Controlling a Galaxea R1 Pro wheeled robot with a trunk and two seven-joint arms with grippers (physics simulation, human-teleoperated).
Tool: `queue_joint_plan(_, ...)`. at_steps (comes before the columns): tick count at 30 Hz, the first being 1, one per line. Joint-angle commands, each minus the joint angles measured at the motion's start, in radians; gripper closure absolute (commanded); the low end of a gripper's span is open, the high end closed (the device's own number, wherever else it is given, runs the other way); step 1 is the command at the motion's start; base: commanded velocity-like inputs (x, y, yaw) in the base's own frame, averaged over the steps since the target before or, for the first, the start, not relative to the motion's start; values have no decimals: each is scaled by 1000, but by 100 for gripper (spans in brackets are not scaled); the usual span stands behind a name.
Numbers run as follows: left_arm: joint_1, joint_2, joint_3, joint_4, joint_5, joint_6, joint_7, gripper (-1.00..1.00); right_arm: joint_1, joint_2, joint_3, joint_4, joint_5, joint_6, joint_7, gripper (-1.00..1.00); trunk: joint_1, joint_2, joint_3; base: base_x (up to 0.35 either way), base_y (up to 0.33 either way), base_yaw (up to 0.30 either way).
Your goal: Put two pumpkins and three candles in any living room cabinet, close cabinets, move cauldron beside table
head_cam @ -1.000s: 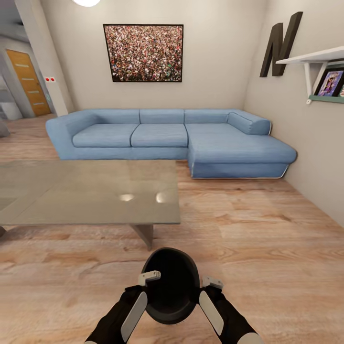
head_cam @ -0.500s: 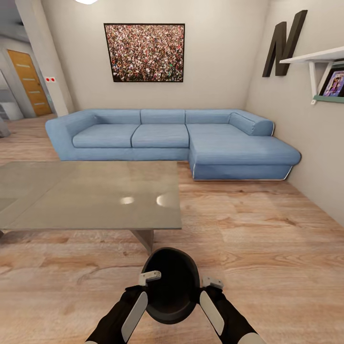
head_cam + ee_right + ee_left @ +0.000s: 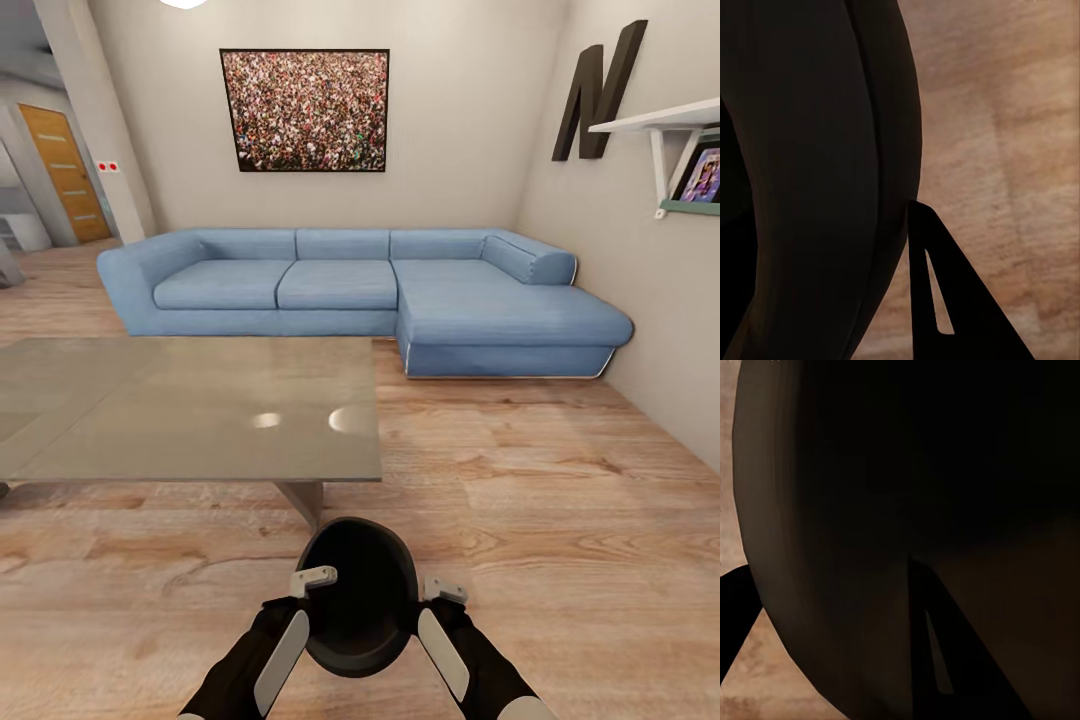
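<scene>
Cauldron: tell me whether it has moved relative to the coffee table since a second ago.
Yes. The cauldron sits slightly closer to the table corner; it rides with the moving robot.

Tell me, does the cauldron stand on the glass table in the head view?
No, the cauldron is held between both grippers over the wooden floor, in front of the table.

A long blue L-shaped fabric sofa [image 3: 380, 290] stands against the far wall beneath a framed speckled crowd picture [image 3: 305, 110]. A large black letter N [image 3: 598, 92] and white shelf [image 3: 665, 120] hang rightward.
</scene>
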Motion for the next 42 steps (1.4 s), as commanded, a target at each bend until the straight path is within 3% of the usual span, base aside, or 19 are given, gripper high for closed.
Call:
queue_joint_plan(1,0,6,-3,-1,12,3,10,100,-2,-2,8,-3,-27,-5,32,100,0,-1,-1,77,0,0)
queue_joint_plan(27,-1,6,-2,-4,12,3,10,100,-2,-2,8,-3,-27,-5,32,100,0,-1,-1,62,0,0)
queue_joint_plan(42,-1,6,-2,-4,12,3,9,100,-2,-2,8,-3,-27,-5,32,100,6,-4,-59,0,0,0)
